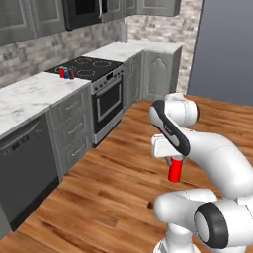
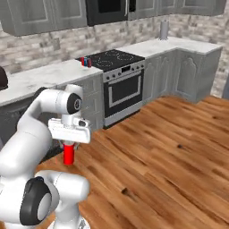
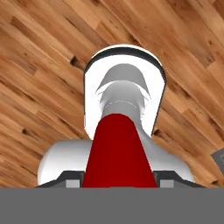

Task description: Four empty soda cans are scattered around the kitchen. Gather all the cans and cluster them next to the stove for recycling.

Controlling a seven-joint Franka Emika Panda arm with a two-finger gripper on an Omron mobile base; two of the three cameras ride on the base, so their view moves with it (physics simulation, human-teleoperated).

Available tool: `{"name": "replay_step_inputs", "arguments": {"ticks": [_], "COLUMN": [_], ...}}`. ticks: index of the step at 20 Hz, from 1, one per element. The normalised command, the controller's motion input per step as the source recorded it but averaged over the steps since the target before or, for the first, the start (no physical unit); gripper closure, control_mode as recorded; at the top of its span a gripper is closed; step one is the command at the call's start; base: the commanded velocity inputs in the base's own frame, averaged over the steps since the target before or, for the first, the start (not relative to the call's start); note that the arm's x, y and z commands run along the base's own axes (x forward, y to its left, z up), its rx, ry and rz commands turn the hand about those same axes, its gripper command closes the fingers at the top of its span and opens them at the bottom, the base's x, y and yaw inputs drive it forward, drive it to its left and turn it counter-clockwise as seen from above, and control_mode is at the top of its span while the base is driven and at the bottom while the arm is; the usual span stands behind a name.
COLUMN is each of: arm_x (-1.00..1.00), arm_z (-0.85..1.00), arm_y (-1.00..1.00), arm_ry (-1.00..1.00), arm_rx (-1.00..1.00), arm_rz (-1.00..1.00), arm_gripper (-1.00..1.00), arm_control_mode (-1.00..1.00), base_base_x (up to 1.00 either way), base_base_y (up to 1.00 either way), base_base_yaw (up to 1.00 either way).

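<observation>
While the arm is folded low in front of its own base, the end effector [image 1: 174, 163] points downward and is clenched on a red soda can [image 1: 174, 172], which hangs upright below the hand, above the wood floor [image 1: 113, 178]. From the right base camera the same can [image 2: 68, 153] shows as a bright red cylinder under the white hand, the end effector [image 2: 69, 144] closed around its top. Seen from the hand camera, the can [image 3: 117, 151] runs up the middle of the frame between the two dark fingertips [image 3: 72, 177], with floor planks behind.

Counter [image 1: 29, 94] of white marble runs along the left wall. Near its right end, just beside the stove [image 1: 91, 66], stands a small cluster of cans [image 1: 65, 73]: red ones and a blue one, close together, upright; exact count hard to tell. Same cluster [image 2: 85, 61] appears in the right base view, at the counter edge next to the black cooktop [image 2: 112, 57].

Oven front sits below the cooktop, grey cabinets to both sides. Held can is well apart from the cluster.
</observation>
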Motion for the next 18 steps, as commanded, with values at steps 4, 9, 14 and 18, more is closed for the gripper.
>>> {"name": "replay_step_inputs", "arguments": {"ticks": [4, 9, 14, 18], "arm_x": [0.0, 0.0, 0.0, 0.0], "arm_z": [0.0, 0.0, 0.0, 0.0], "arm_y": [0.0, 0.0, 0.0, 0.0], "arm_ry": [0.0, 0.0, 0.0, 0.0], "arm_rx": [0.0, 0.0, 0.0, 0.0], "arm_rz": [0.0, 0.0, 0.0, 0.0], "arm_gripper": [1.0, 1.0, 1.0, 1.0], "arm_control_mode": [1.0, 1.0, 1.0, 1.0], "base_base_x": [1.0, 1.0, 0.95, 0.55], "base_base_y": [-0.09, -0.14, -0.23, -0.3], "base_base_yaw": [0.49, 0.48, 0.51, 0.57]}}
